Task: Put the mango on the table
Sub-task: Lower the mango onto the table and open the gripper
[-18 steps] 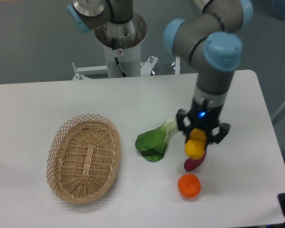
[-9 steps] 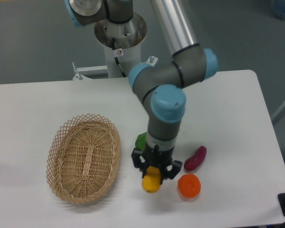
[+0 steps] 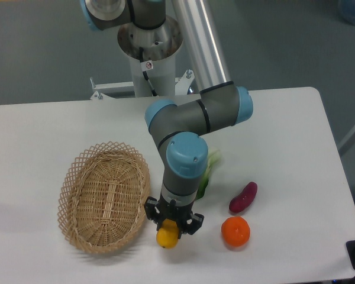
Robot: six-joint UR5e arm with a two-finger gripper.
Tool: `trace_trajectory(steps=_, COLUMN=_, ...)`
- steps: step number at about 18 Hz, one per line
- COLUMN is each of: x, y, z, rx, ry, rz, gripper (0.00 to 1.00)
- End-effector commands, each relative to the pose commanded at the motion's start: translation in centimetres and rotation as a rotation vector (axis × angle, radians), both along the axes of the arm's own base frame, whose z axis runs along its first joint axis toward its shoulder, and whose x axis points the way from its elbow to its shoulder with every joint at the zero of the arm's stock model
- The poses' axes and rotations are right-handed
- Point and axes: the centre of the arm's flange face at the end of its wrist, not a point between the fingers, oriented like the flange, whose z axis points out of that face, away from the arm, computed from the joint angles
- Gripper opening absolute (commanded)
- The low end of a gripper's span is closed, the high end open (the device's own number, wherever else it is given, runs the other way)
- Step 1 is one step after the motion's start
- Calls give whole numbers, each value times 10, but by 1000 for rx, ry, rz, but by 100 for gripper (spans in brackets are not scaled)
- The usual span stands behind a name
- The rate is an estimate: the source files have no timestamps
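The white table [image 3: 296,124] carries a wicker basket [image 3: 104,196] at the left, with leafy greens [image 3: 206,174] partly hidden behind the arm [image 3: 186,127], a purple sweet potato [image 3: 243,197] and a tangerine [image 3: 235,231] at the right. The arm bends down over the front of the table just beside the basket's right rim. Its gripper [image 3: 169,225] has the jaws closed on the mango [image 3: 167,236], which hangs low between basket and tangerine; whether it touches the tabletop cannot be told.
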Motion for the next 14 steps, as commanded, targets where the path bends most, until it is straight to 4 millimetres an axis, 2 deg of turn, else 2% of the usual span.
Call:
trace_trajectory(steps=2, x=1, y=1, z=-7, rx=-8, ry=-5, rz=-3, gripper=49)
trace_trajectory(steps=14, x=-5, y=4, z=-15, rx=-7, ry=13, rz=-10, gripper=51)
